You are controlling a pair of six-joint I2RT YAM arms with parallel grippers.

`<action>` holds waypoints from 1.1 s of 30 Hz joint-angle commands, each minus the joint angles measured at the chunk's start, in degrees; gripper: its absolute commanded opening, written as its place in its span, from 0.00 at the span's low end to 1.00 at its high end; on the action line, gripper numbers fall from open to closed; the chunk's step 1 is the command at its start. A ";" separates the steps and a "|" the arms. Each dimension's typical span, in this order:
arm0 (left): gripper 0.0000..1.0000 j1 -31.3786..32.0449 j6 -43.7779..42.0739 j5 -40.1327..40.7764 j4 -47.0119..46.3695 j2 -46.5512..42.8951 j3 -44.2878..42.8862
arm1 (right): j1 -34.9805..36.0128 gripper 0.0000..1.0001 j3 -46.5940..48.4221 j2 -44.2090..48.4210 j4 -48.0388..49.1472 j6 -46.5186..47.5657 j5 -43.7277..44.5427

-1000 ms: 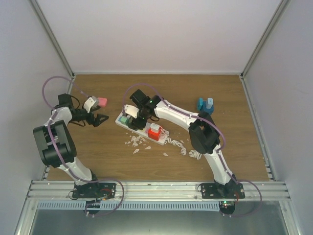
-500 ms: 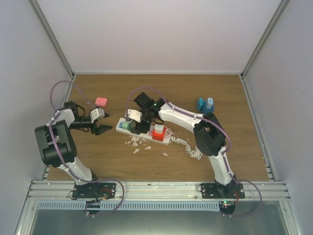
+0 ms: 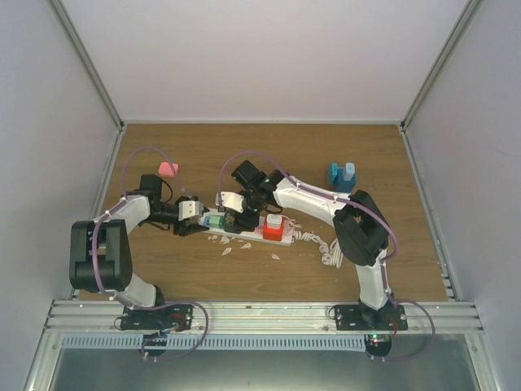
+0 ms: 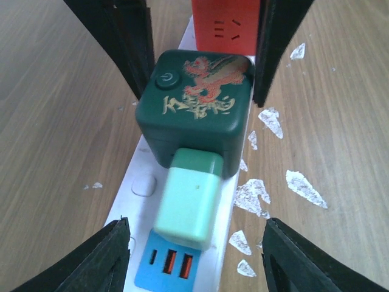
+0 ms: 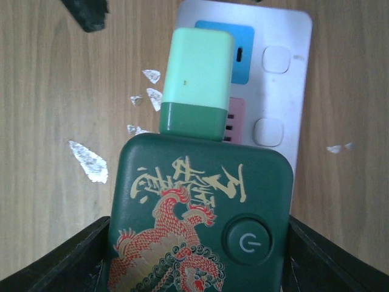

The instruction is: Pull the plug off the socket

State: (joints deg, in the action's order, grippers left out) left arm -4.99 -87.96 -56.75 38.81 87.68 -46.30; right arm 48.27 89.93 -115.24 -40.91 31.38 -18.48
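A white power strip (image 3: pixel 251 235) lies mid-table. It carries a dark green cube adapter (image 3: pixel 216 220) with a dragon print and a red plug (image 3: pixel 274 229). A light green plug (image 4: pixel 189 198) sticks out of the cube's side, over the strip's blue USB panel (image 4: pixel 164 267). My right gripper (image 3: pixel 233 213) is around the cube (image 5: pixel 197 219), one finger on each side. My left gripper (image 3: pixel 195 218) is open, and its fingertips (image 4: pixel 115 243) straddle the strip's end (image 4: pixel 137 201) around the light green plug without touching it.
A pink plug (image 3: pixel 168 169) lies loose at the back left. A blue holder (image 3: pixel 342 176) stands at the back right. White flakes (image 3: pixel 236 243) litter the wood in front of the strip. The strip's coiled cable (image 3: pixel 330 252) lies to its right.
My left gripper moved right to the strip's left end. The strip, with my right gripper, slid right and toward the front.
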 commanded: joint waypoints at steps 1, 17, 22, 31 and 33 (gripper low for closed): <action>0.61 1.92 2.21 2.62 -4.92 0.04 -0.17 | 0.59 0.73 -1.05 1.19 -0.75 -2.71 -2.66; 0.46 7.10 4.61 6.36 -6.18 3.77 -2.77 | 1.13 0.66 0.71 -1.59 1.20 -3.83 -0.79; 0.36 7.09 4.32 8.02 -6.79 4.12 -2.20 | 1.12 0.60 0.55 -1.98 1.58 -4.21 0.14; 0.16 5.26 2.63 8.22 -3.15 2.72 -4.55 | 1.12 0.35 0.15 -3.02 -0.03 -4.13 1.15; 0.14 4.42 1.68 8.59 -2.14 3.13 -5.16 | 1.12 0.31 0.26 -3.38 -0.79 -4.13 1.70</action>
State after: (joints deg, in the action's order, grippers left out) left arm 1.34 -84.36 -48.49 35.75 91.02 -48.66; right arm 48.58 89.97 -115.50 -40.29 27.14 -18.55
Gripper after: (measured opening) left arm 0.280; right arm 0.633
